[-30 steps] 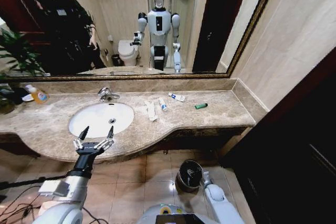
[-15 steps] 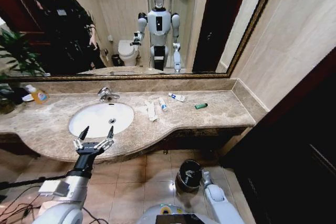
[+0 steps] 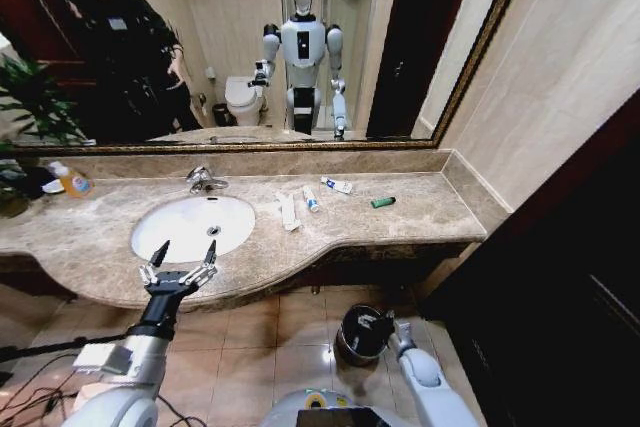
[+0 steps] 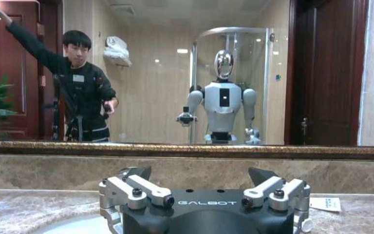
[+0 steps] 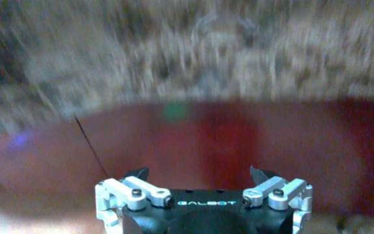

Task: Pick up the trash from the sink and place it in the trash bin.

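The white oval sink (image 3: 175, 237) is sunk in the marble counter, and nothing lies in its basin. The trash lies on the counter beside it: a white tube (image 3: 288, 212), a smaller one (image 3: 311, 200), a white packet (image 3: 337, 185) (image 4: 323, 204) and a green piece (image 3: 383, 202). My left gripper (image 3: 183, 252) (image 4: 200, 175) hovers open at the sink's near rim, holding nothing. The trash bin (image 3: 352, 339) stands on the floor tiles under the counter. My right gripper (image 3: 380, 323) (image 5: 200, 173) is low at the bin's rim, open and holding nothing.
A chrome tap (image 3: 203, 180) stands behind the sink. An orange-liquid bottle (image 3: 72, 181) and a plant (image 3: 35, 97) are at the counter's far left. A mirror backs the counter, and a dark door (image 3: 560, 277) closes off the right. Cables (image 3: 30, 387) lie on the floor.
My right arm has swung up and a little to the right beside the trash bin. The left gripper and the things on the counter have not moved.
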